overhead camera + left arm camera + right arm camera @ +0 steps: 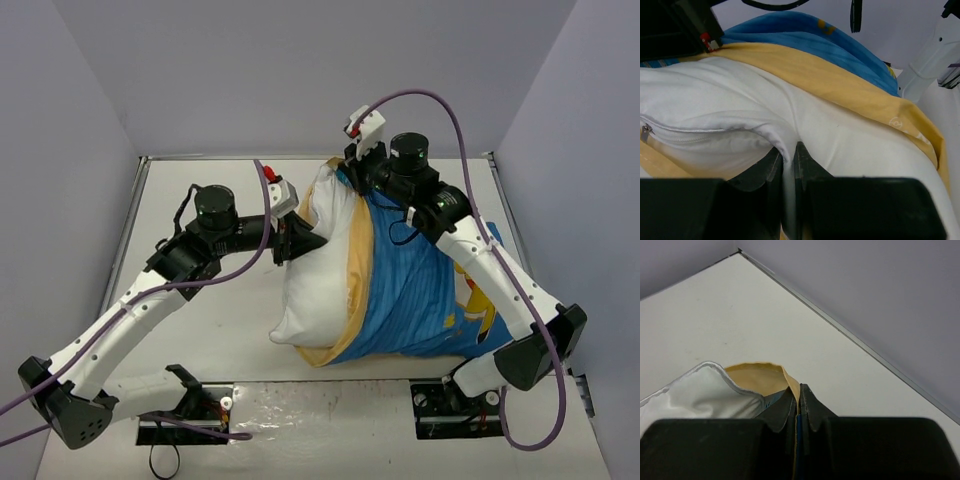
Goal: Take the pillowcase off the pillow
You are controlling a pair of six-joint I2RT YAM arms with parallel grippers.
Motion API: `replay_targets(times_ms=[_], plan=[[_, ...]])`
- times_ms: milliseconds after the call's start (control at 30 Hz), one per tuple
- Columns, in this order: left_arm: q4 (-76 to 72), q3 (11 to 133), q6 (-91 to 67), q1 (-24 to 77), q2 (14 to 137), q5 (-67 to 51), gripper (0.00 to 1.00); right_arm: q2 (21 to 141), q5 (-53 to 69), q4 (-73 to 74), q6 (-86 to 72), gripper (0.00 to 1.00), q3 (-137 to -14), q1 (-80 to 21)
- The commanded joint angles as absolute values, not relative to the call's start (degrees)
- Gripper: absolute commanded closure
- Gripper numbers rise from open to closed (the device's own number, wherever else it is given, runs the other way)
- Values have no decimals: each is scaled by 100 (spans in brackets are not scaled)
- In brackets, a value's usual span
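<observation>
Top external: peeling step, near far edge of worktop (230, 330); left gripper (790, 156) pinches pillow (315, 285); right gripper (800, 390) clamps pillowcase (420, 290); next likely needs pulling apart.

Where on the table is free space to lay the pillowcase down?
Bare table shows far left, between the back wall and the left arm, and near left, between that arm and the pillow. The right half is crowded: pillowcase and right arm fill it.

Tabletop: a flat matte white tabletop (230, 330) is evenly lit, with only soft shadows cast on it.
Walls: plain pale lavender-grey wall panels (300, 70) are set along its far, left and right sides.
Edge: a thin grey metal strip (850, 335) is run where they meet.
</observation>
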State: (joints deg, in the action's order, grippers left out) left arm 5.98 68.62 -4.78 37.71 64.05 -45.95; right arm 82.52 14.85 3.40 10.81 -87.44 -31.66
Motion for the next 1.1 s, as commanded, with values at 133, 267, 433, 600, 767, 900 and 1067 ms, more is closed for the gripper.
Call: replay_targets(times_ms=[133, 267, 433, 600, 767, 900, 1067], plan=[[798, 7585, 209, 4069, 6179, -4493, 98, 8438, -878, -288, 1599, 100, -8202, -3156], [1318, 7602, 720, 3990, 5828, -3807, 98, 7842, -1203, -431, 1775, 100, -7621, -2998], [1336, 7471, 782, 3885, 5783, -3325, 98, 7314, -1029, -370, 1898, 100, -7269, -2786], [1222, 7234, 388, 3473, 5809, -2383, 98, 6935, -293, -71, 2030, 100, -7058, -2664], [476, 6559, -711, 2278, 5950, -3074, 98, 6741, 1333, 465, 1934, 83, -7128, -2356], [-455, 6074, -782, 2145, 5828, -3480, 98, 6505, 2179, 624, 1829, 25, -7312, -2321], [-62, 6073, -466, 2013, 5818, -3244, 98, 6258, 2241, 624, 1740, 4, -7497, -1891]])
